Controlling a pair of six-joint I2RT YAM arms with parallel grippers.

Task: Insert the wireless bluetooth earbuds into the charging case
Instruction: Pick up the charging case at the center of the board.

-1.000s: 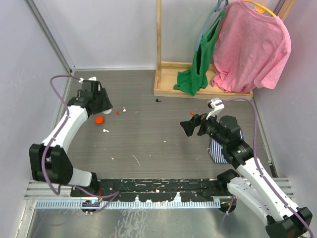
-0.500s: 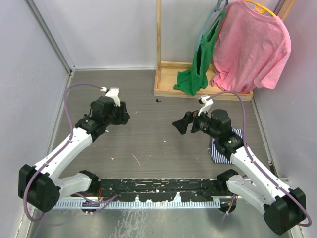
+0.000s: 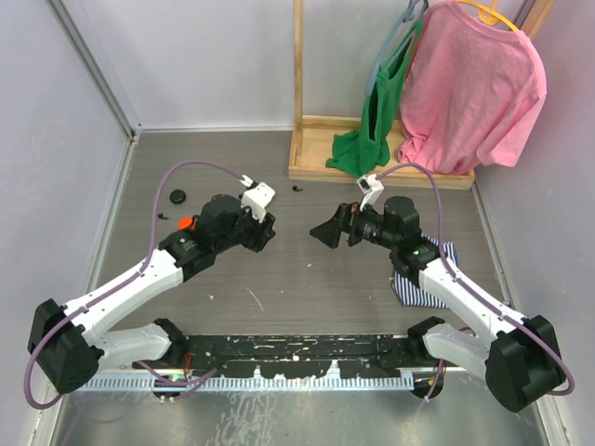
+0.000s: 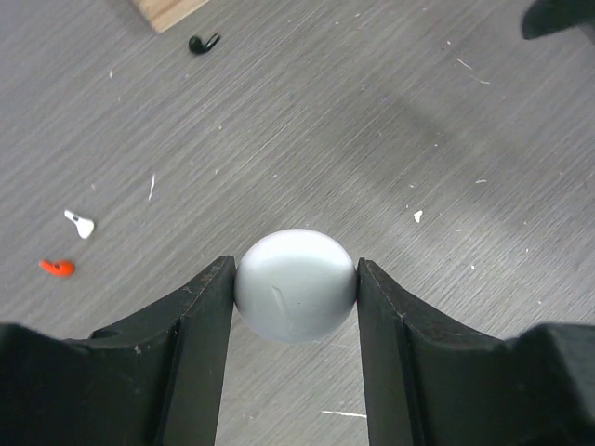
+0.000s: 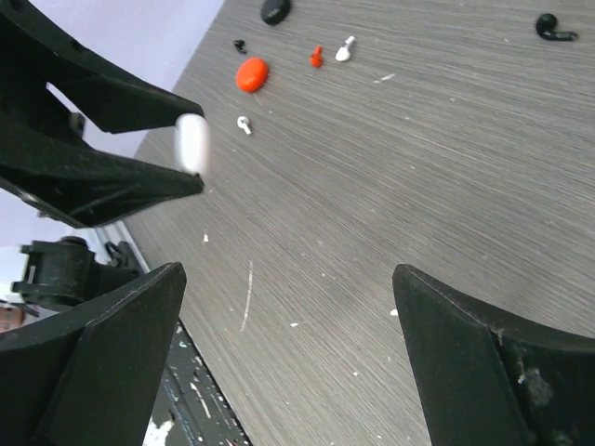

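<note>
Wireless bluetooth earbuds (white earbud, red earbud, black earbud) lie scattered on the grey counter, apart from the left tool, which clamps a round white case between its fingers; right tool jaws spread wide.

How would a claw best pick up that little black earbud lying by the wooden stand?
The black earbud lies flat on the table with bare surface all round. I would come straight down from above and close on its rounded head, since the thin curved stem looks too slight to pinch. The open right claw is free for it.
</note>
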